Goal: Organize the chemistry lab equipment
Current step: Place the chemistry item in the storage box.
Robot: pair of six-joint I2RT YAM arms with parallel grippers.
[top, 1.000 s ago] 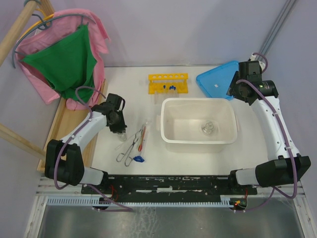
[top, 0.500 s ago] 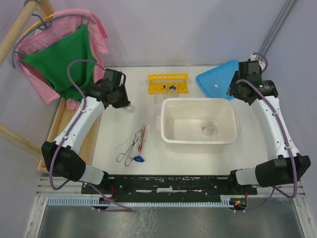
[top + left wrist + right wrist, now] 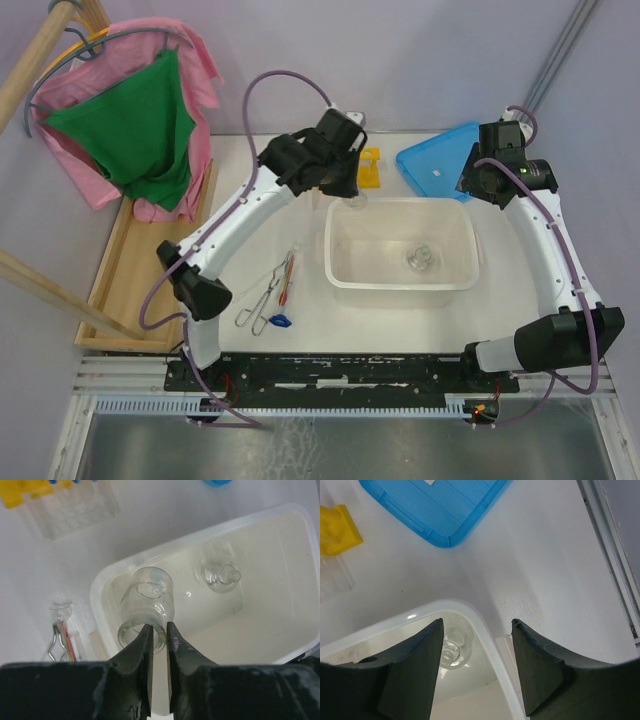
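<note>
Top external, quick: what's changed w/ the left arm? — A

A sec ago it was low at the table's 9 o'clock, by the metal tongs point(image 3: 262, 298). Now it's swung across. The left gripper point(image 3: 159, 627) hangs over the white tub point(image 3: 400, 295), at the tub's 11 o'clock corner. — B

Carrying anything? — A

Yes. Left wrist view: jaws pinched on the rim of a small glass beaker point(image 3: 146, 605), held above the tub's inside. A flask point(image 3: 220, 575) already sits on the tub floor, approx 2 o'clock of the held beaker. — B

So the beaker looks abt to join it. Right gripper point(image 3: 477, 624)? — A

Fingers wide apart, nothing btwn them, over the tub's 1 o'clock corner near the blue lid point(image 3: 435, 505). Hasn't budged. — B

What's left? — A

Tongs and thin red rod point(image 3: 287, 280) lie on the table at the tub's 8 o'clock. Yellow rack point(image 3: 370, 168) is at 12, partly hidden by the arm. Next is prob. lower and release w/o clinking glass on glass. — B
</note>
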